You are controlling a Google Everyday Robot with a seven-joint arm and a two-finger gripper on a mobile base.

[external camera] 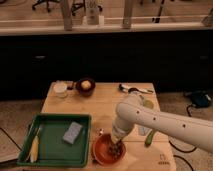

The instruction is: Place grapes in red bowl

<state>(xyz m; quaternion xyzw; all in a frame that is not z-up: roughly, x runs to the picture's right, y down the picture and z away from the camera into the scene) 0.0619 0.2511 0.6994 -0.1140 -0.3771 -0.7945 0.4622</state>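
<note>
Your gripper [118, 143] is down inside the red bowl [99, 152] at the front edge of the desk [100, 107], with the grapes [117, 149] lying dark in the bowl right under it. You cannot tell whether the jaws are clenched on the bunch or released. Lift before they let go and the grapes ride back out. The bowl sits just beside the green tray [55, 116] and close to the desk's edge, so a sideways drag could tip it or push it off.
</note>
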